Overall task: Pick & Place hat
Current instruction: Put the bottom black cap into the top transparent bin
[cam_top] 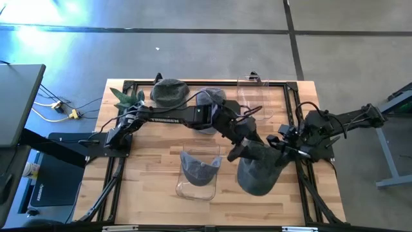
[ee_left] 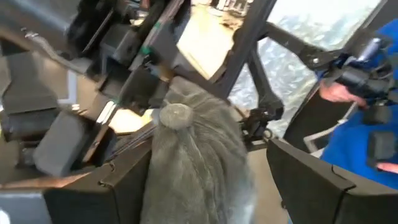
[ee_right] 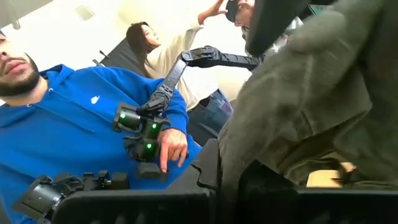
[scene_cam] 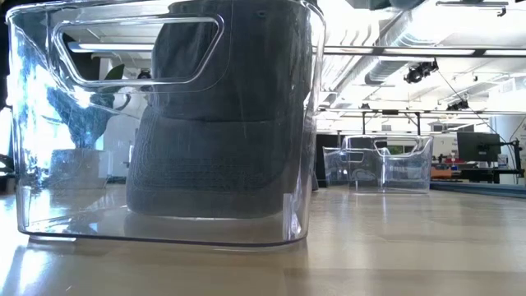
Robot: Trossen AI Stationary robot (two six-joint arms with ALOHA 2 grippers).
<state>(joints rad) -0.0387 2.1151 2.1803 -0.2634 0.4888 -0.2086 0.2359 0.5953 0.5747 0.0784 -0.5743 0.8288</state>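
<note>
Bright blue-white glare washes the grey floor (cam_top: 38,32) at the high view's upper left. Ceiling lights bloom behind the clear plastic bin (scene_cam: 164,123) in the low view; the left wrist view is motion-blurred.

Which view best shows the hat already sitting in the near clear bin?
The low view: the hat in the bin fills it, seen through the clear wall. The high view shows it small from above; neither wrist view shows it.

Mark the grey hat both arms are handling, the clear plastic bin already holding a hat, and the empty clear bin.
grey hat (cam_top: 259,173): high view, on its crown.
clear plastic bin with a hat (cam_top: 182,188): high view, near wall.
empty clear bin (scene_cam: 411,173): low view, front wall.
</note>
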